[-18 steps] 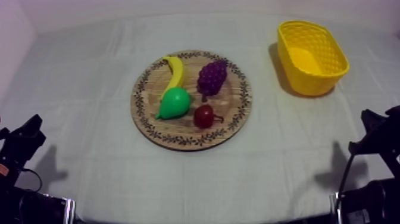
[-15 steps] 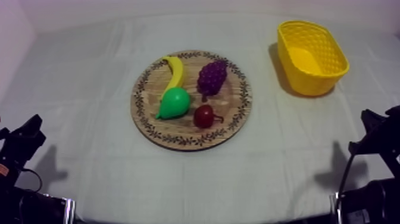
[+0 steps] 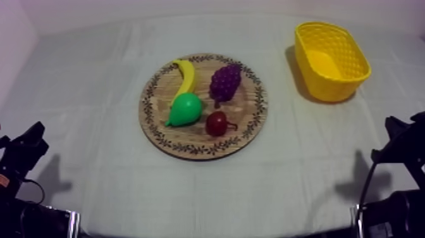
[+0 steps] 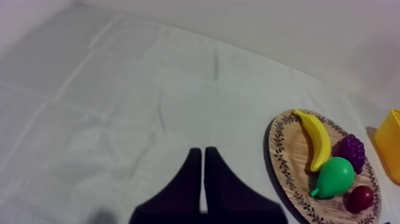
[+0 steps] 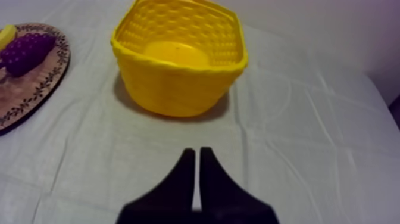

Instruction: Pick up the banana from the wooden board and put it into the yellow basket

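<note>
left fingers [image 4: 195, 156] pressed together, empty, over bare bench [image 4: 119, 107]. the banana [image 4: 316, 140] lies on the board [image 4: 280, 149] ahead and to their right, beside the pear [image 4: 333, 176] and grapes [image 4: 352, 150]. right fingers [image 5: 189, 156] pressed together, empty. the basket [image 5: 178, 89] stands ahead of them, apart, with the board to their left.

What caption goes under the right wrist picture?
Right gripper, jaws shut, faces the empty yellow basket beside the wooden board.

Grained wooden board [image 3: 248, 104], glossy, perhaps plastic banana [image 3: 186, 77]
</note>
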You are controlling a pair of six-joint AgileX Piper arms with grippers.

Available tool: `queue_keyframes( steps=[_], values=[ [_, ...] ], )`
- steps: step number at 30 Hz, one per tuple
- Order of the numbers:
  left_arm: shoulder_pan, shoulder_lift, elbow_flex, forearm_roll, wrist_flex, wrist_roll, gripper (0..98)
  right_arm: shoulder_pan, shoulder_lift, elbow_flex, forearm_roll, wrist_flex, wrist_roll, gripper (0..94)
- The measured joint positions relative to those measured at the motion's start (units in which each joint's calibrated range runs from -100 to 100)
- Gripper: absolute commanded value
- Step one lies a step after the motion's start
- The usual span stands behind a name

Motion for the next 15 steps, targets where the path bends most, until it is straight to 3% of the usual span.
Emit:
queue_keyframes(
  steps=[7,12,15],
  values=[
    [0.0,0.0,0.0,0.0,0.08,0.0,0.1,0.74,-0.06,0.0,0.0,0.58,1.09,0.6],
    [0.0,0.0,0.0,0.0,0.01,0.0,0.1,-0.56,0.01,0.0,-0.48,0.26,-0.07,0.6],
    [0.0,0.0,0.0,0.0,0.01,0.0,0.1,-1.74,1.34,-0.56,0.88,0.17,-1.67,0.5]
  ],
)
